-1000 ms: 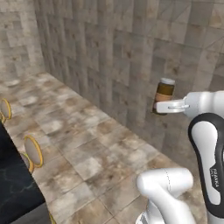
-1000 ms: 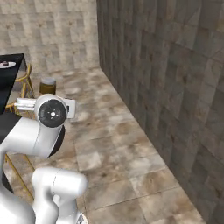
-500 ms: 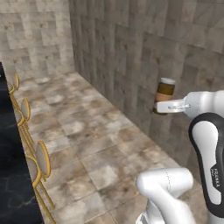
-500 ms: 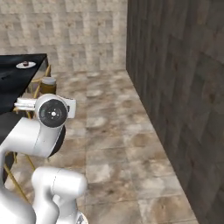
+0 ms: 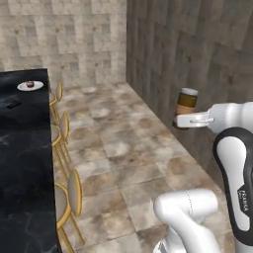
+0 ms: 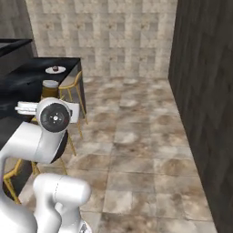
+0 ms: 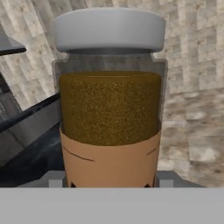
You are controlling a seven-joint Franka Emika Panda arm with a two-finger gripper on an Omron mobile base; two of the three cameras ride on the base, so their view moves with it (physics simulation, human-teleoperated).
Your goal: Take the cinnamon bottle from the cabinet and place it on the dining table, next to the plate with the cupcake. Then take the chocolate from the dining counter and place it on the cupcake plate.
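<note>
Your claw (image 5: 187, 120) is closed partway around the cinnamon bottle (image 5: 186, 107), its two fingers clasping the lower, labelled part of the jar. The bottle stands upright in the grip, white cap on top, brown powder visible through the glass above the tan label. In the hand view the cinnamon bottle (image 7: 110, 100) sits right in front of the lens, with the finger tips just showing at either side of its base. From the right base view you see the bottle's cap (image 6: 50, 84) peeking above the arm's round wrist joint.

Judging from this, the first pick-up is done: the bottle is out of the cabinet and carried in mid-air, over the tiled floor (image 5: 123, 143). Well ahead of the claw and off to its left lies the dark bench (image 5: 24, 148), with yellow stools (image 5: 64, 192) along its near edge. At its far end sits the plate with the cupcake (image 5: 30, 85), also seen as a small white disc (image 6: 55, 69) in the right base view. You have yet to reach it, set the bottle down beside it, and then deal with the chocolate.

A small dark object (image 5: 13, 104) lies on the bench nearer than the plate; it may be the chocolate, but it is too small to tell. The cupcake itself is only a dark speck. The cabinet is out of sight.
</note>
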